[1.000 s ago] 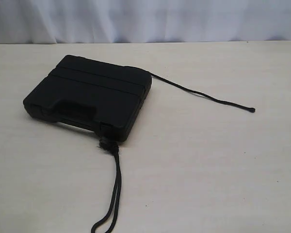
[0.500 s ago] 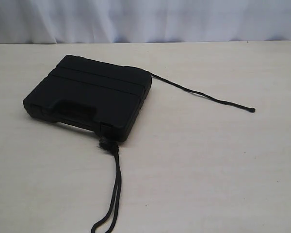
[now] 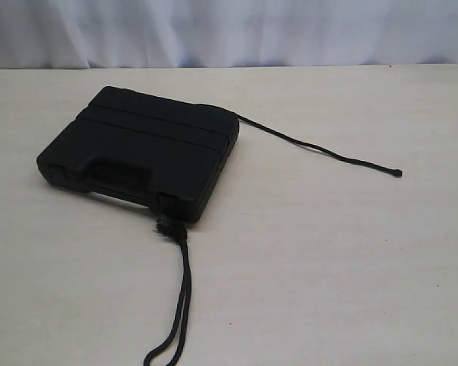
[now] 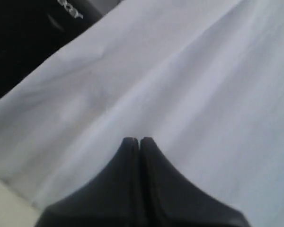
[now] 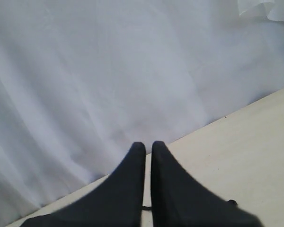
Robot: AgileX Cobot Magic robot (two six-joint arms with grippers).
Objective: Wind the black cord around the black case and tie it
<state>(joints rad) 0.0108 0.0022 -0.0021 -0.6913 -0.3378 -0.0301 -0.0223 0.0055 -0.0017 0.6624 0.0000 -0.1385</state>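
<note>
Black case [image 3: 141,156] lies flat on table [image 3: 328,267], left of ctr. Black cord [image 3: 313,145] runs from its far corner to the rt; frayed knot [image 3: 170,227] sits at near corner. Left gripper [image 4: 136,140] pressed closed, right gripper [image 5: 145,144] closed to a slit, both empty, facing white curtain [image 4: 203,71].

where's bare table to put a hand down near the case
Widest bare table lies right of the cord's doubled loop, nearside of its single strand. A smaller patch lies left of the loop, nearside of the black case. It's crowded at the frayed knot by the case's near corner.
</note>
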